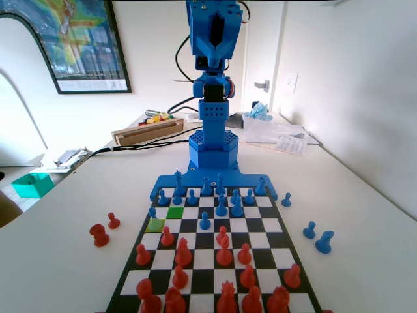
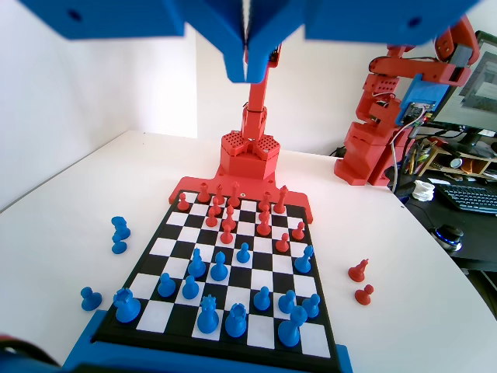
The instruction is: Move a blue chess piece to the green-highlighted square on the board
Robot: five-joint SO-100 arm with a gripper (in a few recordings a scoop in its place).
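Note:
My blue gripper (image 1: 216, 44) is raised high above the arm's base, well back from the board (image 1: 133, 261); in the wrist view its jaws (image 2: 247, 71) meet at the top edge, shut on nothing. The green-highlighted square (image 1: 174, 212) lies bare near the board's far left in the fixed view. Just left of it and one row nearer, a blue chess piece (image 1: 152, 212), a small pawn, stands on a yellowish square (image 1: 156, 227); the wrist view has this pawn (image 2: 304, 259) at the board's right side. Several other blue pieces fill the rows closest to the arm.
Red pieces (image 1: 223, 253) crowd the board's near half in the fixed view. Two red pieces (image 1: 100, 235) lie off the board's left, three blue ones (image 1: 324, 241) off its right. A teal box (image 1: 31, 184), a wooden tray (image 1: 146, 130) and papers (image 1: 287, 138) sit further back.

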